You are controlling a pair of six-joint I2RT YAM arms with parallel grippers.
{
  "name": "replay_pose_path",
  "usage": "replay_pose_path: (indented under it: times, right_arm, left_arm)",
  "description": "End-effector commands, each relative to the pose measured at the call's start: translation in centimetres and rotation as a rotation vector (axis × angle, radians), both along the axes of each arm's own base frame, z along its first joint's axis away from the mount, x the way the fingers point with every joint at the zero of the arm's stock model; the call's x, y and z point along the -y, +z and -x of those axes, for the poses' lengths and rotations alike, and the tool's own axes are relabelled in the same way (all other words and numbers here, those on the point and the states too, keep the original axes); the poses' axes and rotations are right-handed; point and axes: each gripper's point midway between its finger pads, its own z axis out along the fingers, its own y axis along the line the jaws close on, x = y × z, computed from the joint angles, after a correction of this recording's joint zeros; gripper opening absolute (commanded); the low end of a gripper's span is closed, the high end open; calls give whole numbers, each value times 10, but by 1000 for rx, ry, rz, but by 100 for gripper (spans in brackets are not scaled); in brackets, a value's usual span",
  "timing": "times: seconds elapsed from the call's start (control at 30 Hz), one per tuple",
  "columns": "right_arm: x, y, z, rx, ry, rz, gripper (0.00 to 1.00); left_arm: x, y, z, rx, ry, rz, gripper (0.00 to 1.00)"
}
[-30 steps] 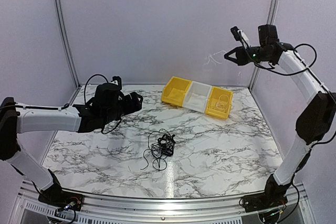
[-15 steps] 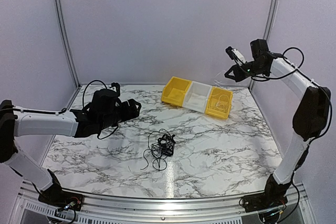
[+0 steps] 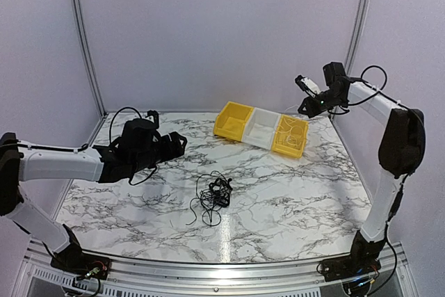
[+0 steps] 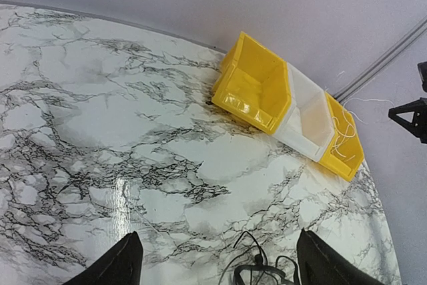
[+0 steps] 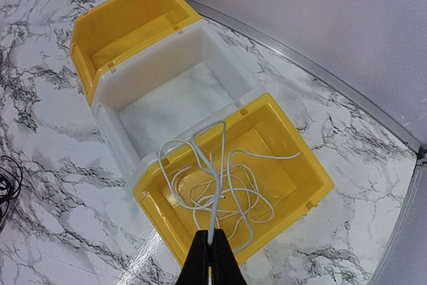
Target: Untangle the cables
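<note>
You were at the drop-off part of the job. One white cable (image 5: 215, 185) was free of the knot, and your right gripper (image 5: 212, 258) hung over the right-hand yellow bin (image 5: 300, 165) at the far right of the table (image 3: 299, 193). Its fingers were pressed together on the upper end of that cable. The strand ran out to the left from the tips, then curved down into loose coils that seemed to rest on the bin floor, though the wrist view could not settle whether every loop lay inside the walls. The next move called for parting those fingers so the end fell within the bin, not over the rim into the white bin (image 5: 113, 125) beside it.

The rest of the work lay well apart from that hand. The black tangle (image 3: 215, 195) sat near the middle of the table, nearer than the bins. Your left gripper (image 4: 223, 265) hovered to its left and above it, fingers spread wide and holding nothing. In its wrist view the top of the tangle showed between the tips, without contact. It would need to come down on one loop only.
</note>
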Motion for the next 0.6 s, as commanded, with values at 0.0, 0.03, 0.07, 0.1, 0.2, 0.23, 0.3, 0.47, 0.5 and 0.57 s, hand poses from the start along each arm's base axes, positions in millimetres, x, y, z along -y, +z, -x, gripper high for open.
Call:
replay_pose_path:
  times: [0.0, 0.03, 0.07, 0.1, 0.2, 0.23, 0.3, 0.47, 0.5, 0.57]
  right_arm:
    - [12, 26, -17, 96, -51, 35, 0]
    - [14, 25, -18, 96, -57, 44, 0]
    - [16, 24, -19, 96, -66, 53, 0]
    - [17, 20, -19, 92, -72, 63, 0]
    - [27, 20, -21, 101, -105, 100, 0]
    - [30, 22, -22, 107, -108, 103, 0]
    - [31, 20, -22, 105, -99, 108, 0]
    - [17, -4, -16, 34, -28, 73, 0]
    - [13, -10, -15, 20, -12, 64, 0]
    - [6, -17, -13, 6, 10, 59, 0]
  left_arm:
    - [-3, -1, 4, 0, 0, 8, 83]
    - [-3, -1, 5, -1, 1, 9, 83]
    - [-3, -2, 5, -5, 1, 9, 83]
    - [-3, -3, 5, -7, 0, 10, 83]
    - [-3, -4, 5, -11, -1, 12, 83]
    - [-3, -4, 6, -12, 0, 12, 83]
    - [-3, -6, 6, -16, 0, 14, 83]
    - [0, -11, 7, -33, -7, 17, 83]
    - [0, -12, 7, -35, -8, 16, 83]
    - [0, -12, 7, -35, -11, 16, 83]
